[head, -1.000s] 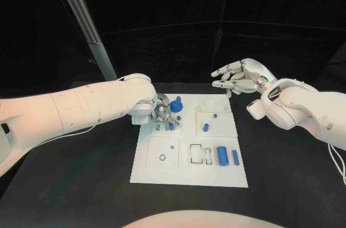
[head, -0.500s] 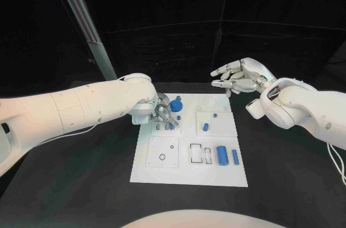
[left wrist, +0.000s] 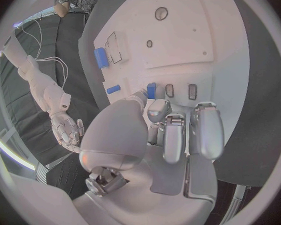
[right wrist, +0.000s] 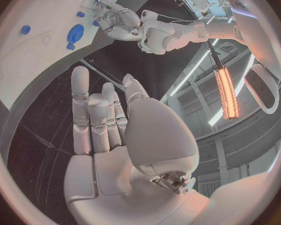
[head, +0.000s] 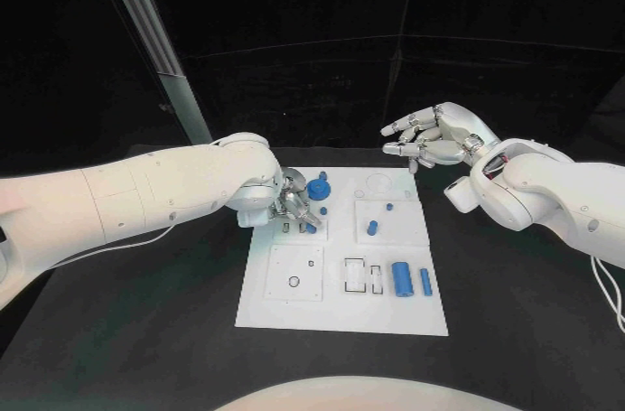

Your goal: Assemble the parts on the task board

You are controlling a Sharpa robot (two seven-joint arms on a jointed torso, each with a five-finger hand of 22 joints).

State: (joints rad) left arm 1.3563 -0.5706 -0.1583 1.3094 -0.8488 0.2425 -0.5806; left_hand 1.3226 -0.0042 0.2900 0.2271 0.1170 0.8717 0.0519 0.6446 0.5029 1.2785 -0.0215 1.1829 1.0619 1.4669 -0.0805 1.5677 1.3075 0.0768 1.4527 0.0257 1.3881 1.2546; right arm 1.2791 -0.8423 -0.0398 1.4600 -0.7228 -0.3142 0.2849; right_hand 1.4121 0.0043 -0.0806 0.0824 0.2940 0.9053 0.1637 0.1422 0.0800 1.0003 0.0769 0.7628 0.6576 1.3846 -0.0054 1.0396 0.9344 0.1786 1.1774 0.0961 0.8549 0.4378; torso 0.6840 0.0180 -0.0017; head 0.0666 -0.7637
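- Our left hand (head: 289, 208) was down on the far-left corner of the task board (head: 341, 316), fingers curled in around a small blue peg (left wrist: 151, 90). From the wrist view it looked pinched at the fingertips, right beside the row of little slots (left wrist: 180, 90), though we couldn't say for sure the grip was firm.
- That peg seemed to stand roughly upright, long axis pointing down at the board, so our guess was the next move hinged on lining it up with a slot just beside it.
- Blue round knob (head: 318, 191) sat just right of that hand; two small pegs (head: 373, 228) lay mid-board, and two blue cylinders (head: 403, 280) lay near the right edge, long axes running near-to-far.
- Our right hand (head: 435, 138) hovered off the board's far-right corner above the desk, fingers loosely spread, holding nothing. The left was clearly the nearer one.
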